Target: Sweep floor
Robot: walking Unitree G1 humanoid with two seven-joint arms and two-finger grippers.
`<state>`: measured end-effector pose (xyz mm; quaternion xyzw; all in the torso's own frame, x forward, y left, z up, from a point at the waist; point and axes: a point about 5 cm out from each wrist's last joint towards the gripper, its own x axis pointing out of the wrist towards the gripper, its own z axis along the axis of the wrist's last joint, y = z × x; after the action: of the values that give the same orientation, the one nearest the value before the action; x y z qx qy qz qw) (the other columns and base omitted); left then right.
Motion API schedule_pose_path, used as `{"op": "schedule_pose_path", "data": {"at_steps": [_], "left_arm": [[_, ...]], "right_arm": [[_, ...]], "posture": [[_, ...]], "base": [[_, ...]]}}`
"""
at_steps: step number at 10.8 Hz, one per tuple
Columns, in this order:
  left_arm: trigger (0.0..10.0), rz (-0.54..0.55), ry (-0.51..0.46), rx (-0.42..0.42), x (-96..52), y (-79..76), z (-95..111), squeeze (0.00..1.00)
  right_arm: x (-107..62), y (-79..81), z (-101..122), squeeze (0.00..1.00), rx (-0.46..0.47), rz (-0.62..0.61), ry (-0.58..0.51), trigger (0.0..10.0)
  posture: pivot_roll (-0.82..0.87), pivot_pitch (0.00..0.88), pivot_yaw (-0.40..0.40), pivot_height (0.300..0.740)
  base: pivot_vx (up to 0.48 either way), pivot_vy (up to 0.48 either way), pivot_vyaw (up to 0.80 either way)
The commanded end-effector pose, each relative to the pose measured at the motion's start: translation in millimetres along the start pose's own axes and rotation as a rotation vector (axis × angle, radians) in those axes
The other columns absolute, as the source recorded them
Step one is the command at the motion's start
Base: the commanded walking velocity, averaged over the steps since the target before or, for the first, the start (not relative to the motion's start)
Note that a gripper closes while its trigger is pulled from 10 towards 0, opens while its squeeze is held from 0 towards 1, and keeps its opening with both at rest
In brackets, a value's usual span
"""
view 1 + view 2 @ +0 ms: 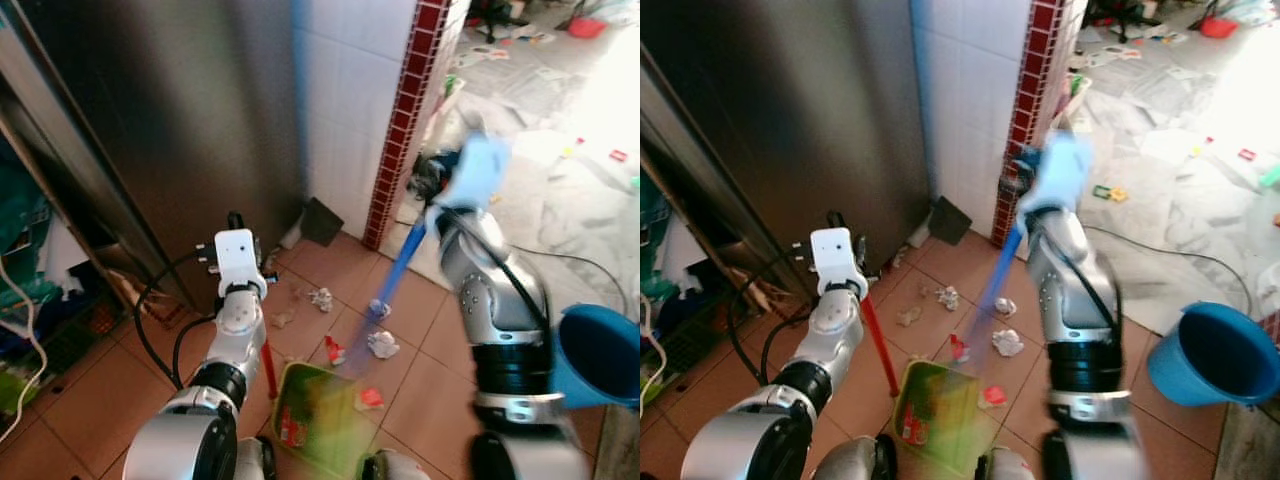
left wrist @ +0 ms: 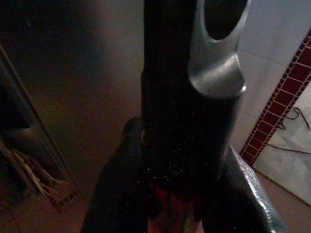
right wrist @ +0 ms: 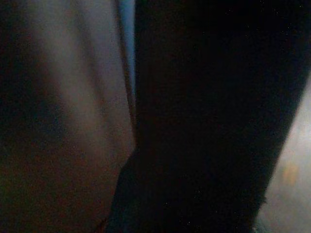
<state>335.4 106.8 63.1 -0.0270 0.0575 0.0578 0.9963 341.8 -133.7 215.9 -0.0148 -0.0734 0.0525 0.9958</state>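
Beside the green dustpan, left gripper fingers around its red handle; right unclear.

Lighting: daylight from the far right, glare washing out the marble floor. Steel cabinet dim, shadowed. Right arm and blue broom handle motion-blurred. Both wrist views very dark, soft, possibly underexposed.
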Motion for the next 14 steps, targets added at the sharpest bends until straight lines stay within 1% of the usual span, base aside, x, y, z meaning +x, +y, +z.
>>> {"op": "schedule_pose_path", "data": {"at_steps": [1,2,3,4,5,6,7,8,9,10,11,12,13,14], "left_arm": [[10.0,-0.015,0.052,0.010,-2.1,-2.4,-8.2,0.00],[10.0,-0.022,0.054,0.011,-2.0,-2.9,-8.5,0.00],[10.0,-0.029,0.058,0.010,-1.9,-3.3,-8.9,0.00],[10.0,-0.036,0.064,0.007,-1.9,-4.0,-9.3,0.00],[10.0,-0.082,0.055,-0.008,-2.2,-8.5,-7.7,0.00],[10.0,-0.108,0.016,0.002,-2.3,-11.7,-2.5,0.00],[10.0,-0.122,-0.023,-0.017,-1.7,-10.5,3.9,0.00],[10.0,-0.118,-0.067,0.007,-3.1,-5.8,7.8,0.00],[10.0,-0.108,-0.093,0.048,-4.0,-2.5,9.1,0.00],[10.0,-0.071,-0.105,0.080,-5.1,4.6,8.6,0.00],[10.0,0.020,-0.075,0.117,-4.7,16.0,3.5,0.00],[10.0,0.064,-0.061,0.130,-4.0,21.2,1.5,0.00],[10.0,0.053,-0.043,0.116,-3.5,20.7,0.3,0.00],[10.0,0.034,-0.046,0.128,-3.5,16.9,0.8,0.00]], "right_arm": [[-2.1,9.7,45.5,0.00,-0.064,0.051,-0.240,10.0],[-3.0,11.9,53.9,0.00,-0.113,0.061,-0.294,10.0],[-4.2,12.9,61.9,0.00,-0.200,0.067,-0.360,10.0],[-4.9,13.1,62.3,0.00,-0.267,0.075,-0.385,10.0],[-5.4,7.8,51.1,0.00,-0.313,0.055,-0.364,10.0],[-7.6,1.2,37.5,0.00,-0.341,0.031,-0.332,10.0],[-11.6,-2.5,25.2,0.00,-0.365,0.019,-0.301,10.0],[-15.5,-3.7,13.0,0.00,-0.380,0.009,-0.271,10.0],[-16.5,-3.9,3.8,0.00,-0.389,0.006,-0.245,10.0],[-17.7,-6.8,-17.2,0.00,-0.360,-0.016,-0.157,10.0],[-19.4,-8.6,-36.3,0.00,-0.325,-0.045,-0.063,10.0],[-20.6,-8.4,-46.3,0.00,-0.280,-0.062,-0.012,10.0],[-21.1,-4.5,-55.0,0.00,-0.182,-0.067,0.032,10.0],[-21.5,-0.4,-61.6,0.00,-0.083,-0.057,0.076,10.0]], "posture": [[-0.11,0.098,0.025,0.740],[-0.11,0.092,0.025,0.740],[-0.11,0.092,0.024,0.740],[-0.11,0.087,0.021,0.740],[-0.10,0.084,0.018,0.740],[-0.10,0.080,0.020,0.740],[-0.09,0.077,0.023,0.740],[-0.08,0.072,0.028,0.740],[-0.08,0.070,0.031,0.740],[-0.06,0.069,0.035,0.740],[-0.06,0.071,0.040,0.740],[-0.06,0.072,0.045,0.740],[-0.06,0.077,0.051,0.740],[-0.06,0.080,0.053,0.740]], "base": [[0.000,0.000,0.00],[0.000,0.000,0.00],[0.000,0.000,0.00],[0.000,0.000,0.00],[0.000,0.000,0.00],[0.000,0.000,0.00],[0.000,0.000,0.00],[0.000,0.000,0.00],[0.000,0.000,0.00],[0.000,0.000,0.00],[0.000,0.000,0.00],[0.000,0.000,0.00],[0.000,0.000,0.00],[0.000,0.000,0.00]]}}
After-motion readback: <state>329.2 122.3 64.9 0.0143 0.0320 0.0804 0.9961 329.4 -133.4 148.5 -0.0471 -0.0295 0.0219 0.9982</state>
